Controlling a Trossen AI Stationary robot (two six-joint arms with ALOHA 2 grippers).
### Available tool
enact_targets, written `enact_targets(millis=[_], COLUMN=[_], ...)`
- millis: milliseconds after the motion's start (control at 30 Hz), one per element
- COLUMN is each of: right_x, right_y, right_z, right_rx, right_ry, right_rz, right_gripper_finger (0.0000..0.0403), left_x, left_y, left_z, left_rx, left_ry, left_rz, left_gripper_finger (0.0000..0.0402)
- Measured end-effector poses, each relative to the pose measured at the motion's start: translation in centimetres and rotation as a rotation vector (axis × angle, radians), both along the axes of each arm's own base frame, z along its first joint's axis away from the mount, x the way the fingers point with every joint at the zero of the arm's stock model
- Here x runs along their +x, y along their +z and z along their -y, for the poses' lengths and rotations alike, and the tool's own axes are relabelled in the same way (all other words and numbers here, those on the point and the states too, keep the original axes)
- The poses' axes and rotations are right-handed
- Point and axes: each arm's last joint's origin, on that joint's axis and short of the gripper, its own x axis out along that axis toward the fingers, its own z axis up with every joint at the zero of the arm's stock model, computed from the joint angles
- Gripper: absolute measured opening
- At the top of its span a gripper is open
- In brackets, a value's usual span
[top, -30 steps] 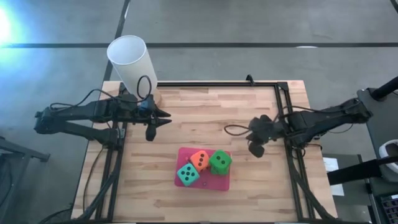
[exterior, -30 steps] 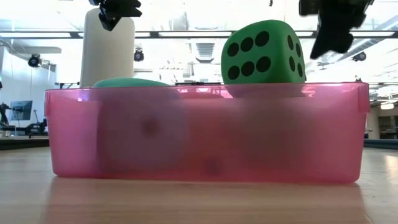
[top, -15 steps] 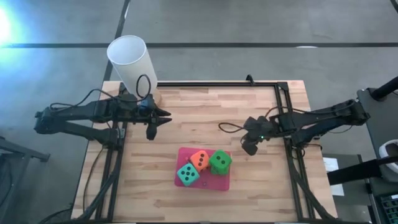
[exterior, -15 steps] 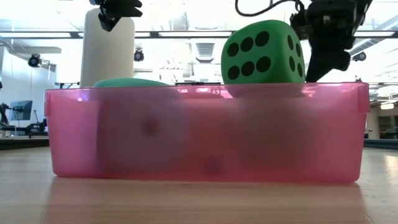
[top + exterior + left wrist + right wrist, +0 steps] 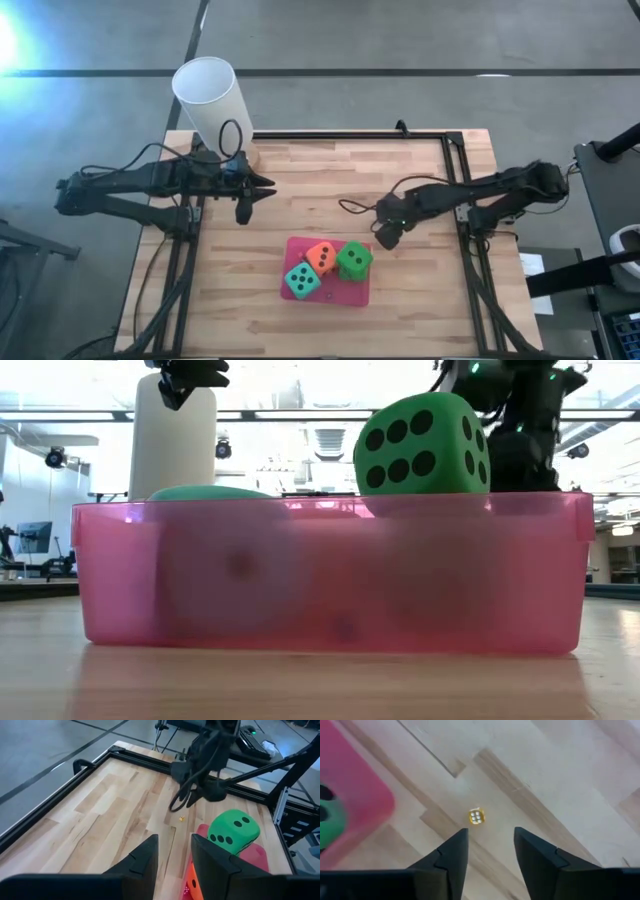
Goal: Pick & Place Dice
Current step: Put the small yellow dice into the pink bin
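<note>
Three big dice already in the pink tray [image 5: 357, 292]: green die [image 5: 353, 260], orange die [image 5: 321, 257], teal die [image 5: 300, 281]; green one perched highest, its top clear of the tray rim in the low view; so most of the placing looks done.

Left to do, judging by the layout: one tiny yellow die [image 5: 476, 816] lying loose on the bare wood of the table [image 5: 320, 180], just beside the tray's corner; not yet touched.

Right gripper [image 5: 385, 237] low over the table near the tray's far right corner, pointed down at the tiny yellow die; fingers partly apart, nothing between them; looks set up for a pinch on that die.

Left gripper [image 5: 243, 212] parked at the table's left side near the white cup [image 5: 208, 95], well apart from the tray; narrow gap between fingers, nothing held.

Hard to make out: only three large dice countable from above, a second green one not seen anywhere; could be under the others, cannot tell. Low view: tray wall cloudy, contents only dark smudges; rounded greenish top at the left rim, probably the teal die, not sure. Tiny yellow die too small to find in the high view and hidden behind the tray in the low view; pips readable in the right wrist view. Right gripper's height above the wood not clear.
</note>
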Motion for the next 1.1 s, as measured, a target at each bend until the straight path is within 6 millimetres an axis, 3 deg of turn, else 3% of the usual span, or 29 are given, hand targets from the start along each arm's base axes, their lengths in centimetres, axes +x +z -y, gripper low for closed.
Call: enact_targets(millis=[300,1100], right_x=[1.3,2.7], right_y=[-2.4,-4.8], right_z=[0.9,0.7], right_rx=[0.015,0.053], right_ry=[0.004,0.083], right_rz=[-0.068,-0.091], right_gripper_finger=[0.0151,0.015], left_x=[0.0,0.0], left_y=[0.0,0.0], left_z=[0.0,0.0], left_rx=[-0.001,-0.004], left_ry=[0.0,-0.002], left_rz=[0.0,0.0], left_gripper_finger=[0.012,0.0122])
